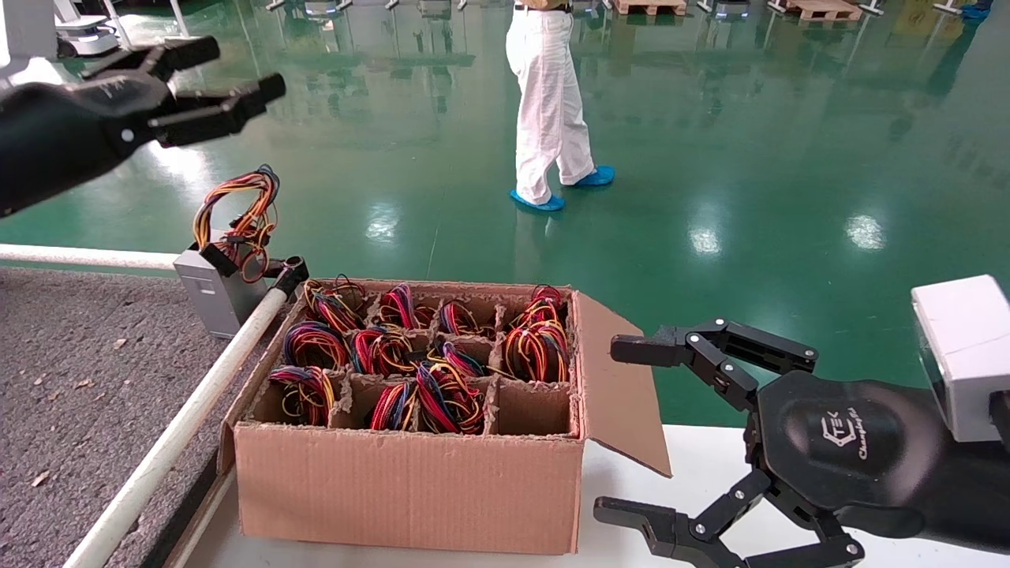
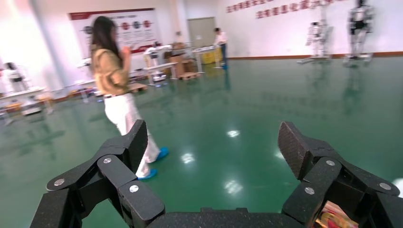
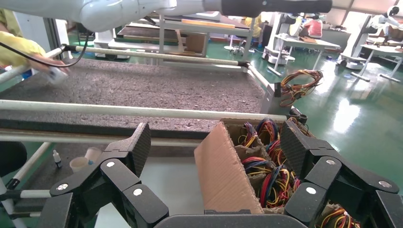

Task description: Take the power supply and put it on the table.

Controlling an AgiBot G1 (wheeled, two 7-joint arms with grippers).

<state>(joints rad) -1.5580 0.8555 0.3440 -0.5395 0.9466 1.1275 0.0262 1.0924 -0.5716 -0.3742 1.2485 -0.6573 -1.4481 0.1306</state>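
Nearest, the right gripper [image 1: 631,430] idles spread beside the carton [image 1: 410,481], while beyond it the power supply [image 1: 211,290] already stands on the table [image 1: 71,379], the empty, spread left gripper [image 1: 237,75] above it.

Matte black right gripper [image 1: 631,430], silver screws, white logo, white wrist block.

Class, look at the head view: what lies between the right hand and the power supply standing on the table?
The open cardboard carton of wire bundles, then the white pipe rail. The right hand hovers open beside the carton; the power supply stands at the table's far corner.
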